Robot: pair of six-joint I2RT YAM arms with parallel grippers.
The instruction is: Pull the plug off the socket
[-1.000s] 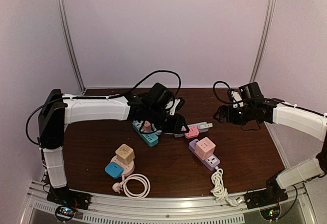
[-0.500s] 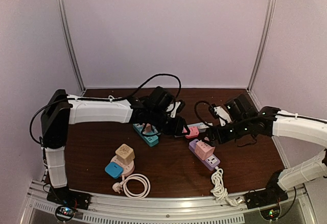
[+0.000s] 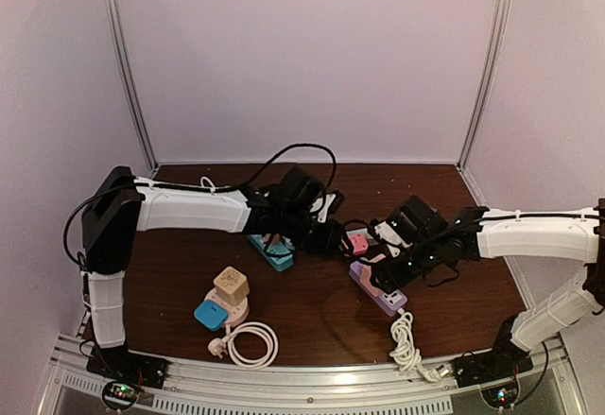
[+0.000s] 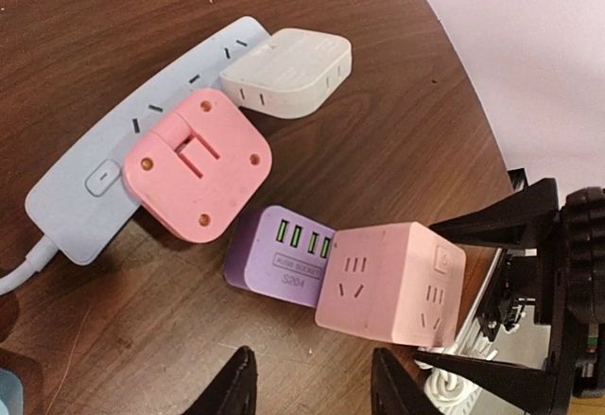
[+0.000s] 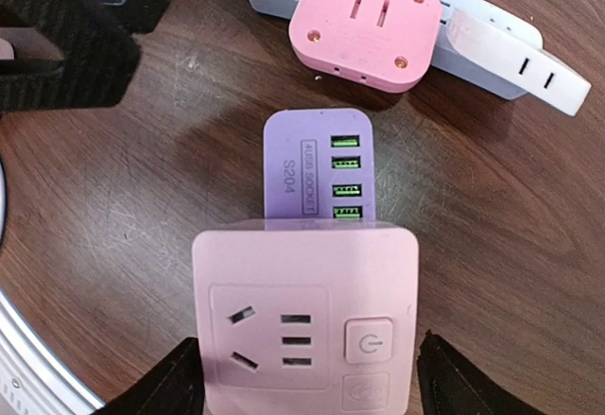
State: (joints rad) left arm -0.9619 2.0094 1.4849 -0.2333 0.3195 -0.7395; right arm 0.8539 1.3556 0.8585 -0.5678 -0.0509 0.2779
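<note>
pink cube plug (image 5: 304, 316) sits on purple socket (image 5: 319, 164); pink adapter (image 5: 367, 25) beside.

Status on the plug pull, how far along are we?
Done: nothing is off yet. The pink cube plug sits seated on the purple strip. In hand: the right pincer straddles the plug, jaws open either side, with no clamp evident. The left pincer hangs open above the table, holding nothing. Left: close on the plug and pull it free.
</note>
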